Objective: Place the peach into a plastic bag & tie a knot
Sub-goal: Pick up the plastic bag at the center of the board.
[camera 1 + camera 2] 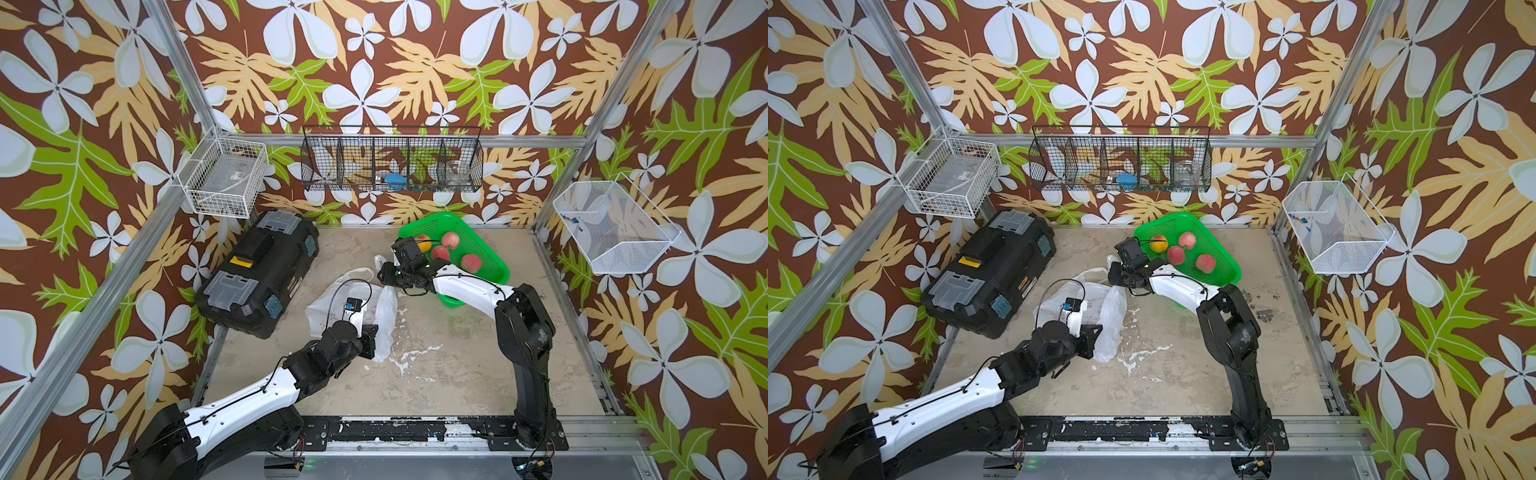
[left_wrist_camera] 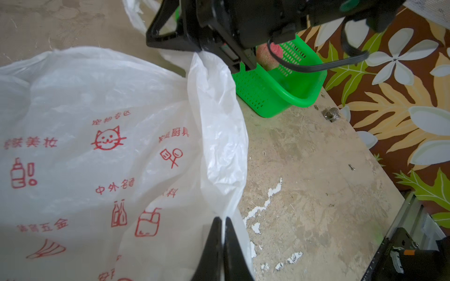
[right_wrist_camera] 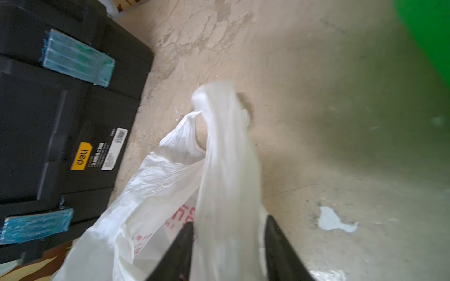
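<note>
Toolbox (image 1: 257, 270) at the far left. Just right of it, the bag (image 1: 328, 303) lies crumpled on the desk (image 1: 457, 353), handles loose. My left claw (image 2: 222, 221) pinches the bag's near edge. My right claw (image 3: 229, 220) straddles a lifted handle (image 3: 226, 146), jaws apart; gripping or not, I can't tell. Further right, peaches (image 1: 451, 240) sit in the green basket (image 1: 498, 270).

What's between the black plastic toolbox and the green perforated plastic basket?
In a top view: the translucent white plastic bag, its handle end at the right gripper.
</note>
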Controlling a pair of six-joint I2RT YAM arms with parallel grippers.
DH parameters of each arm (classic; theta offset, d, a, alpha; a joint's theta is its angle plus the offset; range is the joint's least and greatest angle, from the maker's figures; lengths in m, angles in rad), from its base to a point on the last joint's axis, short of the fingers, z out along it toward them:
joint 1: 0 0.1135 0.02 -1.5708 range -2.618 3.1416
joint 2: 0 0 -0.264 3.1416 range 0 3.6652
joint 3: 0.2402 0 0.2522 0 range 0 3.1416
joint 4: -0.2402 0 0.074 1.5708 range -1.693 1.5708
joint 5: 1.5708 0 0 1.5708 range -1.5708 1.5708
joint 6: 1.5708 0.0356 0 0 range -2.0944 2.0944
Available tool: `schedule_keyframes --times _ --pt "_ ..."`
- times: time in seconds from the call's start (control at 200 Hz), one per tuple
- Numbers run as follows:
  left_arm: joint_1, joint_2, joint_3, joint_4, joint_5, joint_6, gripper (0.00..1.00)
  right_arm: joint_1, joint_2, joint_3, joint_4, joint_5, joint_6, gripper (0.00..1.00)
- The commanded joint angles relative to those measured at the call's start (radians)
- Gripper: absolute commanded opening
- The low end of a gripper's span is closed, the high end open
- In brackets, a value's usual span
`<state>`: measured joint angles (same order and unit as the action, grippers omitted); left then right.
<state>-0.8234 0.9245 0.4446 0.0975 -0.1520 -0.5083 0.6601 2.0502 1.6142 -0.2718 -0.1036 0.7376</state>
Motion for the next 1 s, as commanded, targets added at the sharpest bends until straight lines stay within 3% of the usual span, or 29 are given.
schedule_keyframes --times 0.0,0.145,0.2,0.365,0.47,0.586,0.671,0.771,0.896,0.996 --pt "-0.002 -0.030 0.055 -0.038 0.001 -0.018 0.29 -0.001 -0.036 0.001 -0.012 0.108 -0.131 0.27" --pt "-0.002 -0.040 0.268 -0.299 -0.022 -0.014 0.62 -0.002 -0.116 -0.013 0.091 0.005 -0.313 0.01" --pt "-0.001 -0.023 0.375 -0.413 -0.053 -0.004 0.70 -0.002 -0.155 -0.021 0.131 -0.030 -0.376 0.00" --pt "0.038 0.064 0.671 -0.656 -0.143 0.015 0.76 -0.002 -0.304 -0.075 0.305 -0.094 -0.561 0.00" --pt "0.128 0.096 0.829 -0.745 -0.142 0.018 0.77 -0.001 -0.404 -0.124 0.416 -0.182 -0.668 0.00" --pt "0.249 0.082 0.935 -0.766 -0.100 0.033 0.85 -0.002 -0.548 -0.304 0.597 -0.291 -0.740 0.00" --pt "0.324 0.077 0.963 -0.769 -0.014 0.048 0.90 -0.001 -0.646 -0.462 0.719 -0.320 -0.714 0.00" --pt "0.396 0.074 0.930 -0.775 0.116 0.047 0.92 -0.001 -0.725 -0.615 0.825 -0.262 -0.638 0.00" --pt "0.428 0.036 0.783 -0.737 0.294 -0.029 0.92 -0.001 -0.758 -0.675 0.855 -0.212 -0.572 0.00" --pt "0.428 -0.033 0.622 -0.641 0.366 -0.135 0.95 -0.001 -0.757 -0.674 0.856 -0.201 -0.545 0.00"
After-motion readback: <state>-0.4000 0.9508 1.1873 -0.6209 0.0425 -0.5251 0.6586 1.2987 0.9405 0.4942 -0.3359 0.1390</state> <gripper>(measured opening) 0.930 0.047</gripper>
